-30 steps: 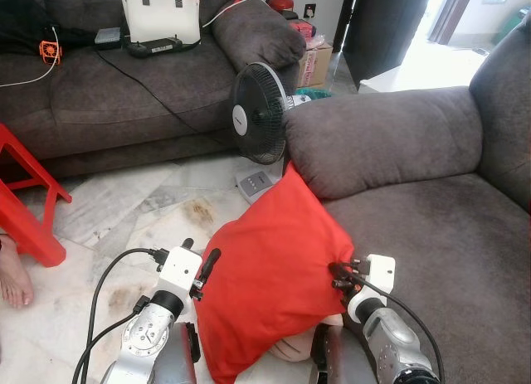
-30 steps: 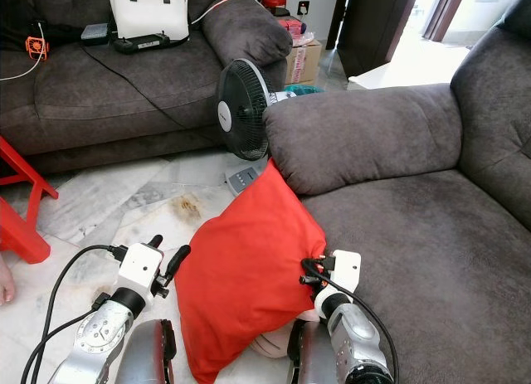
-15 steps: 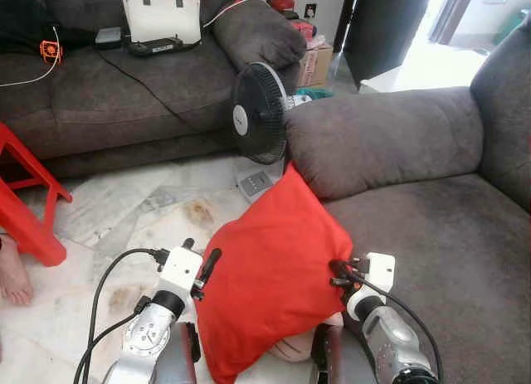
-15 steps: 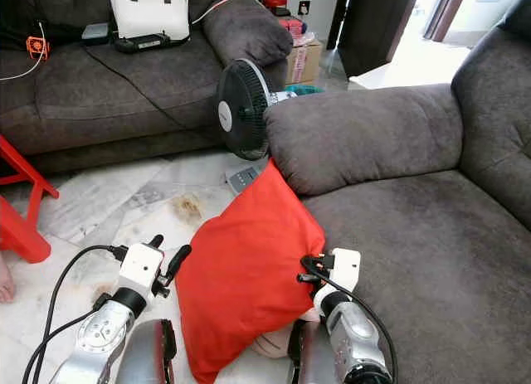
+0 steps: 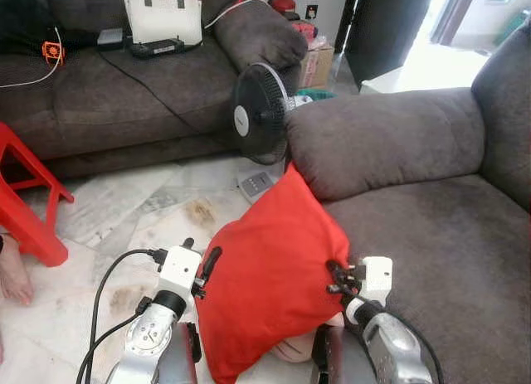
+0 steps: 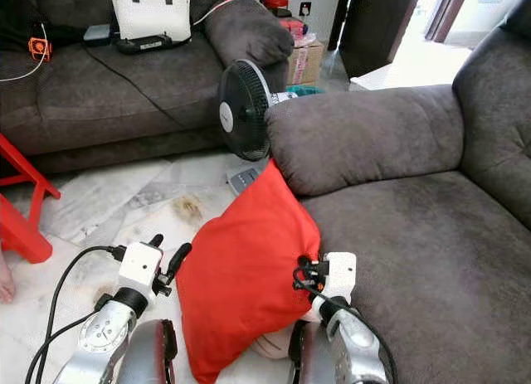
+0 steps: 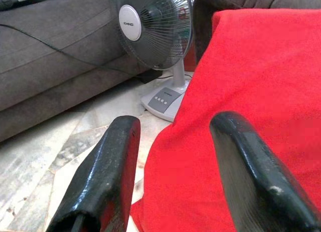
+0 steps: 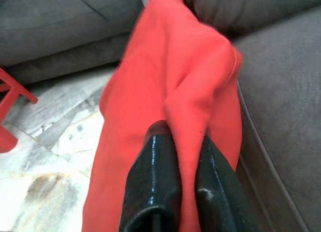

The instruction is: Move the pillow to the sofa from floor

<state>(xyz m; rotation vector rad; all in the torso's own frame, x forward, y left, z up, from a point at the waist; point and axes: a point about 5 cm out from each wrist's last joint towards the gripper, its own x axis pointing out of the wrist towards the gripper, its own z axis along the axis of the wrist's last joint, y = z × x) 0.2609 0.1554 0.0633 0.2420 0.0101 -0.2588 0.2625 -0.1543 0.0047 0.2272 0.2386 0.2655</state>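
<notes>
Pillow [image 5: 270, 276]: red, held up on edge between our two arms, its top corner leaning against the front of the sofa armrest [image 5: 382, 139]; we cannot tell whether its lower corner touches the floor [image 5: 124, 210].
Right gripper [image 8: 175, 157]: jaws pressed together on a fold of the pillow's right edge; the cloth bunches between the two black fingers.
Left gripper [image 7: 175, 142]: jaws spread; one finger lies against the pillow's left face, the other stands off it on the floor side. We see no pinch here.
Key relation: sofa seat [image 5: 431, 251] lies to the outside of the right jaws, just beside them, and about level with the pinch.
Long axis: runs from the low corner near the robot's body up and away towards the armrest, roughly along the line both jaws point.
Nearer arm: the right, both to the seat and in actual hold.
Judgement: we think the next move is a sideways carry to the right, led by the right arm.
Risk: a single-edge pinch may let the pillow swing or slip.
Nearby: fan [image 5: 259, 123] stands beyond the pillow's top corner.
</notes>
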